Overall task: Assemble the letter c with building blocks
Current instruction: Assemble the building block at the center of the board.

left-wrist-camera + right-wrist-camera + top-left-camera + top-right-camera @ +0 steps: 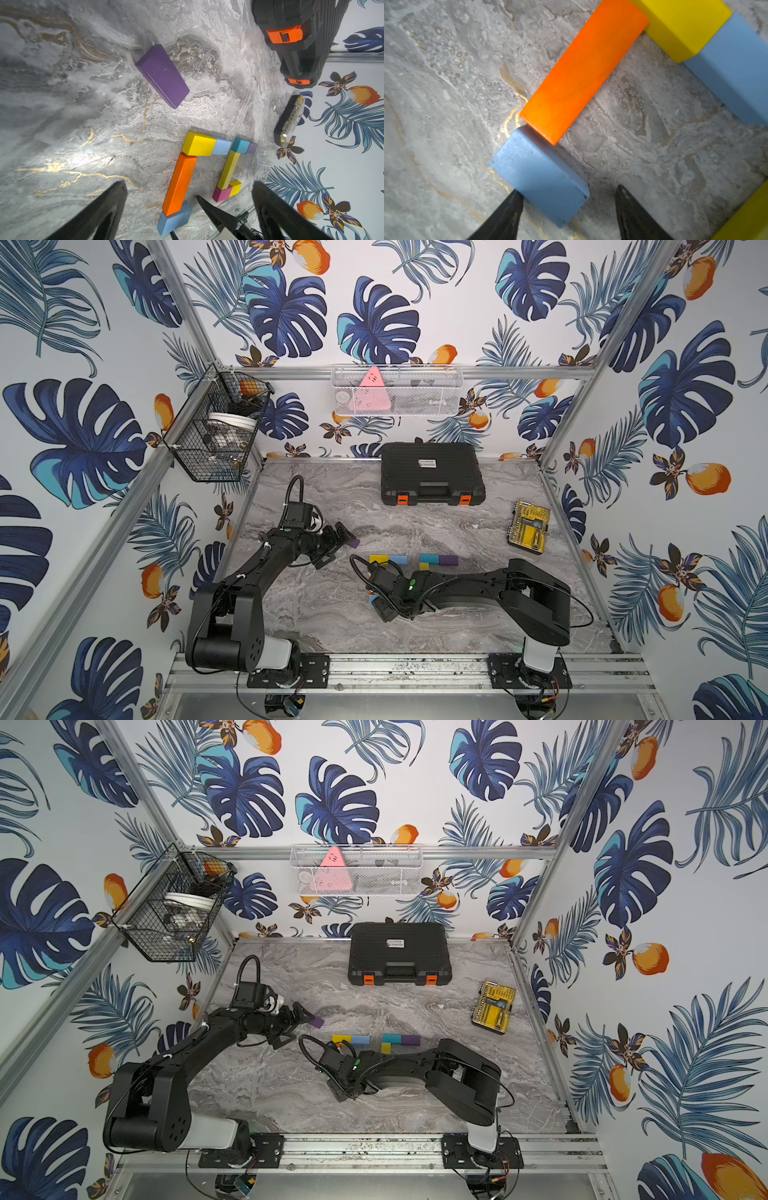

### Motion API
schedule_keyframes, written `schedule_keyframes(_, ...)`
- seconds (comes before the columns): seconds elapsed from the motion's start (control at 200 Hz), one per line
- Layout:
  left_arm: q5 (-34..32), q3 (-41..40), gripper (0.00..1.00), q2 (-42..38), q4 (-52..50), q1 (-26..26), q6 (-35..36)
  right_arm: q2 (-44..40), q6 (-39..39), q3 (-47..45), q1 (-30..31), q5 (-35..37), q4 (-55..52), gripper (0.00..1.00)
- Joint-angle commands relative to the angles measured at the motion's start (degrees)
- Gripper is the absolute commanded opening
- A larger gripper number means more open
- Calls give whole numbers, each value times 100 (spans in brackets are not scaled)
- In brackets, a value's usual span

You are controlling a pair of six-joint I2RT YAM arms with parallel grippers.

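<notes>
Flat building blocks (198, 146) in two bracket shapes, orange-spined and yellow-spined; lone purple block (162, 75) apart.

Holds the left gripper (337, 546) low and forward, jaws spread wide. Lays the right arm (478, 585) across toward the middle, right gripper (569, 190) pointed steeply down, jaws partly apart, apparently clamping nothing.

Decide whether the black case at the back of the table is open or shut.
Shut: in both top views the black case lies with its lid down and nothing inside shows.
</notes>
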Motion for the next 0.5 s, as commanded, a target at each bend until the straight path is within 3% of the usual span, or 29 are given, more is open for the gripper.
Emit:
schedule_keyframes(0.0, 38, 5, 99, 7, 46, 12, -7, 79, 48, 4, 11, -302, -103, 70)
schedule_keyframes(0.495, 55, 13, 99, 29, 77, 12, -11, 173, 39, 100, 11, -314, -119, 67)
